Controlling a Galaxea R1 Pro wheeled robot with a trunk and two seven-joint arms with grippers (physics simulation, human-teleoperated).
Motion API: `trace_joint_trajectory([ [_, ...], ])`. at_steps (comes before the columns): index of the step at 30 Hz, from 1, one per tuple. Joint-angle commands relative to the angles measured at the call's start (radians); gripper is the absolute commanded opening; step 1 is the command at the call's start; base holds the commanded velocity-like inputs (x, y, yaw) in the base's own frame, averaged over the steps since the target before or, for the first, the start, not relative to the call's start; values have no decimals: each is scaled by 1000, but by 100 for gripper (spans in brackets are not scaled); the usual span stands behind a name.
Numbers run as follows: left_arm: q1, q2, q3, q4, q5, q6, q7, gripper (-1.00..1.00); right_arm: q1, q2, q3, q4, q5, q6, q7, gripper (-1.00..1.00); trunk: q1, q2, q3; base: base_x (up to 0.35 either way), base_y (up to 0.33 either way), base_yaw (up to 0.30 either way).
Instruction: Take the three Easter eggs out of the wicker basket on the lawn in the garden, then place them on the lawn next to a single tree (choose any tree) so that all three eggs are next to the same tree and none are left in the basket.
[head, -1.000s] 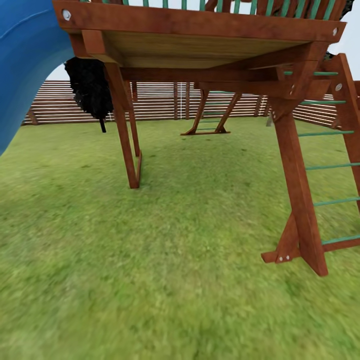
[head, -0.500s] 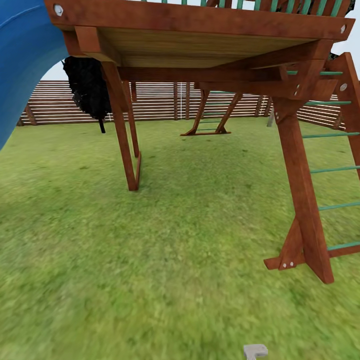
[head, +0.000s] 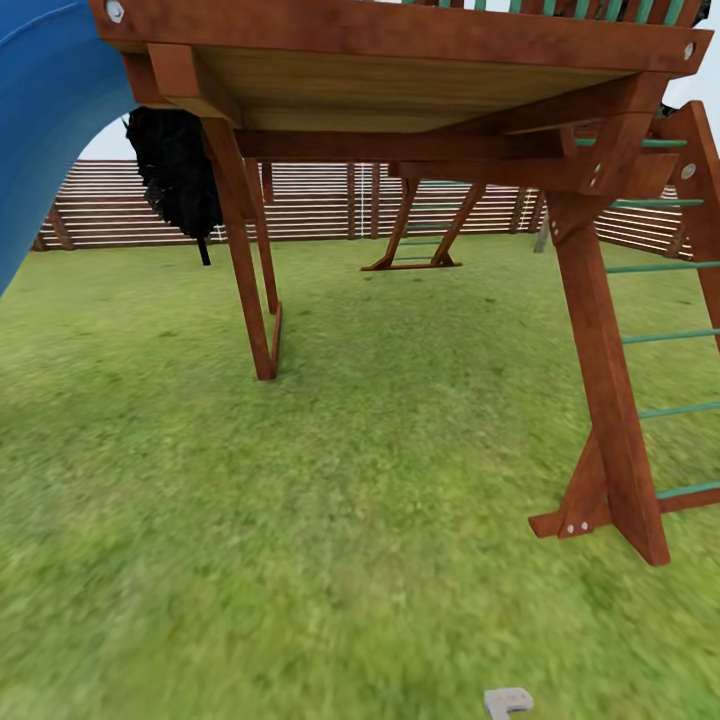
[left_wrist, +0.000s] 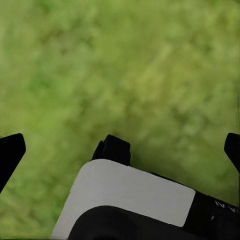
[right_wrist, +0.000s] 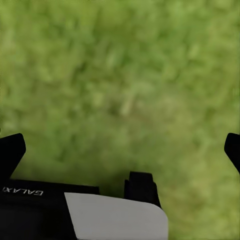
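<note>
The lawn (head: 300, 520) spreads ahead as blurry green grass, reaching back to the garden's brown slat fence (head: 320, 200). The Easter eggs and the wicker basket are out of view; the pale-trunked tree shows partly by the fence, just left of the right post. My left gripper (left_wrist: 121, 150) hangs over bare grass, open, its dark fingertips (left_wrist: 11, 150) far apart with nothing between them. My right gripper (right_wrist: 120, 150) is also open over grass, and its fingertips (right_wrist: 12, 150) hold nothing.
A wooden playset stands close ahead: deck overhead (head: 400, 60), left post (head: 245, 260), right post (head: 610, 400) with green ladder rungs (head: 670, 335). A blue slide (head: 45, 120) curves down at the left. A thin black-trunked dark tree (head: 180, 170) stands by the fence. A small grey robot part (head: 508, 702) pokes in at the bottom edge.
The whole head view has shifted a little, so the camera moved slightly. A small grey robot part has come into view at the bottom edge. Nothing on the lawn moved.
</note>
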Motion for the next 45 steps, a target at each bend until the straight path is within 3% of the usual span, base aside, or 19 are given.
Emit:
trace_joint_trajectory([
  [1,0,1,10,-1,10,6,0,100,0,2,1,8,5,-10,3,100,4,-8,-4,0,0,0],
  [6,0,6,27,-3,17,5,2,100,0,10,1,69,4,-114,3,100,23,-43,-20,0,0,0],
  [15,-1,2,25,-20,15,12,3,100,-1,7,0,74,9,-143,14,100,58,-106,-48,0,0,0],
  [19,-48,-10,22,-104,11,58,9,100,-1,5,-1,23,6,-153,15,100,73,-134,-60,0,0,0],
  [21,-102,-8,18,-134,5,161,29,100,-8,6,-1,-93,6,-147,7,100,81,-148,-67,0,0,0],
  [27,-129,1,14,-123,-9,210,132,100,-25,12,1,-117,5,-155,-2,100,104,-190,-86,0,0,0],
  [30,-123,12,13,-61,-14,212,142,100,-26,15,2,-117,7,-156,-3,100,115,-211,-95,0,0,0],
  [31,-122,34,13,43,-20,207,145,100,-26,23,3,-118,9,-155,-4,100,119,-218,-98,0,0,0],
  [34,-121,47,13,159,-23,201,147,100,-26,27,3,-118,10,-155,-5,100,130,-239,-107,0,0,0],
  [38,-119,80,14,208,-32,193,141,100,-26,29,4,-119,10,-155,-5,100,146,-267,-120,0,0,0],
  [41,-137,80,14,109,-33,174,143,100,-26,33,6,-120,12,-155,-5,100,157,-288,-129,0,0,0],
  [45,-150,28,16,-140,-28,173,143,100,-26,35,6,-122,13,-156,-5,100,173,-316,-142,0,0,0],
])
